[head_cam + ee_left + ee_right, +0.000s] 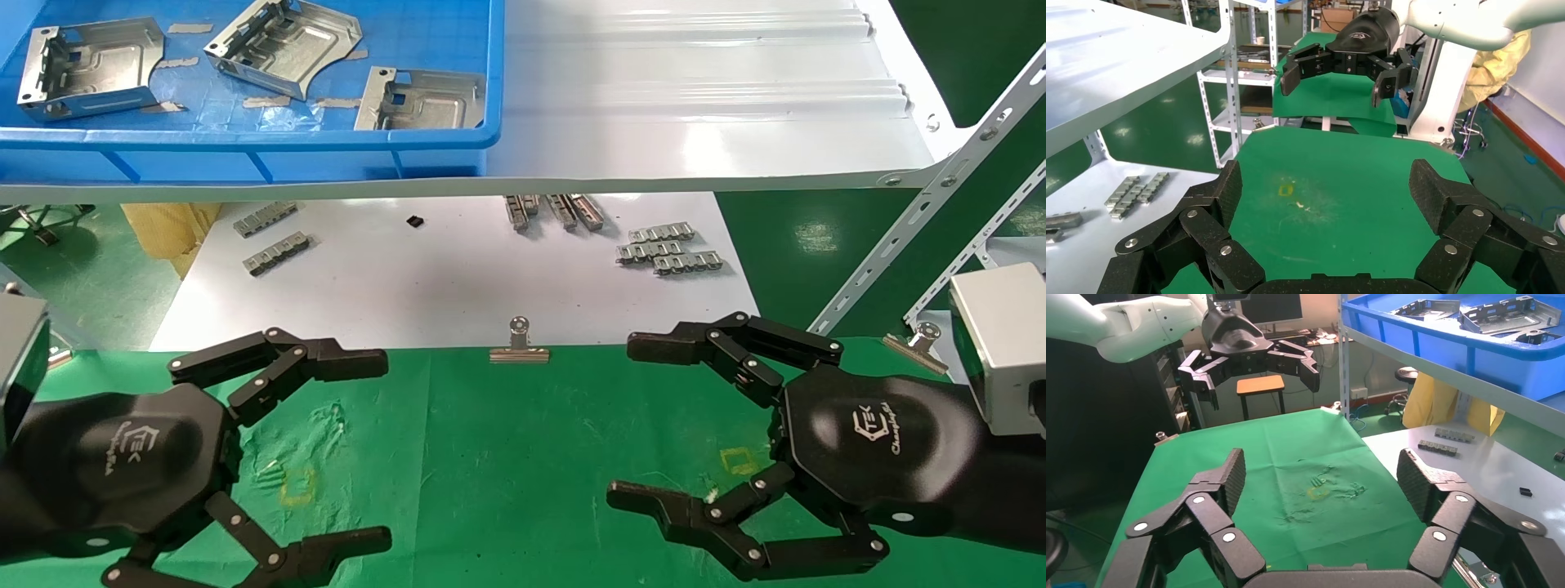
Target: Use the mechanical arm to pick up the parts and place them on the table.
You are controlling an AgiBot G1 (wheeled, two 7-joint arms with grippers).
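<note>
**Nothing moved yet: all three brackets sit in the bin**

Judging by how things lie, the task has not begun. Three silver stamped sheet-metal brackets with folded edges and embossed outlines lie in the blue plastic bin (245, 139) on the glossy white ribbed shelf (695, 98): one at the bin's left (86, 69), one in the middle, tilted on its folded edge (282, 45), and one to the right near the bin's front wall (421, 100). None rests on the surface covered in wrinkled green cloth (507, 457), where two small yellow square outlines (297, 483) are bare.

The left black tool with the hexagonal palm and jointed linkage fingers (384, 445) hovers high over the green surface on the robot's left, its fingers spread wide with nothing between them. The right black tool of the same build (625, 420) hovers over the surface on the robot's right, likewise spread and empty. Both are well apart from the bin, which sits higher up and farther back.

Between shelf and green cloth, a white sheet (458, 278) carries small grey segmented metal strips (670, 249), and a silver binder clip (520, 343) pins the cloth's far edge; these seem no part of the job.

What is left is everything: reaching up into the bin, gripping each bracket, and setting it down on the green surface, likely at the yellow marks.
</note>
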